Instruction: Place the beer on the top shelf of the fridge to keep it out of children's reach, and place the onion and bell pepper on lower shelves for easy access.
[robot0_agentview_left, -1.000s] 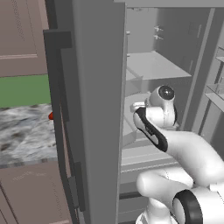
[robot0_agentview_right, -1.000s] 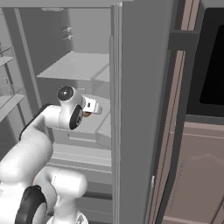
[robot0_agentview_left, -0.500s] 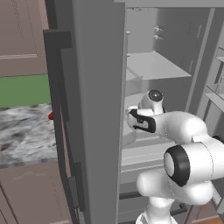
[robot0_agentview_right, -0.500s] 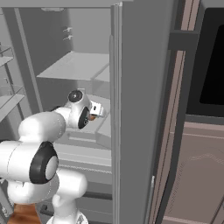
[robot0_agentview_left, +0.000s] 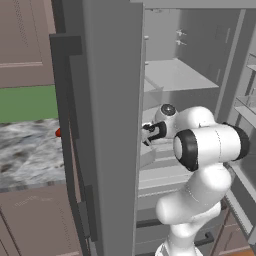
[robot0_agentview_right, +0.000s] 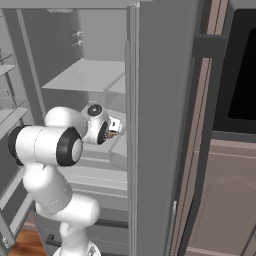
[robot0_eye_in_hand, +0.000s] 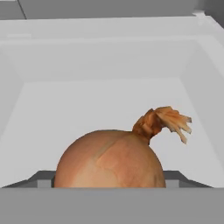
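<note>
One onion (robot0_eye_in_hand: 109, 159) sits close in front of the gripper (robot0_agentview_left: 148, 134), over the pale tray (robot0_eye_in_hand: 105, 103) of a lower shelf in the fridge (robot0_agentview_left: 112, 100). Whether the gripper is clamped on it or open, I cannot tell. Risk: if released high, the onion may roll across the tray. One red pepper (robot0_agentview_left: 58, 132) waits on the counter (robot0_agentview_left: 27, 155).
</note>
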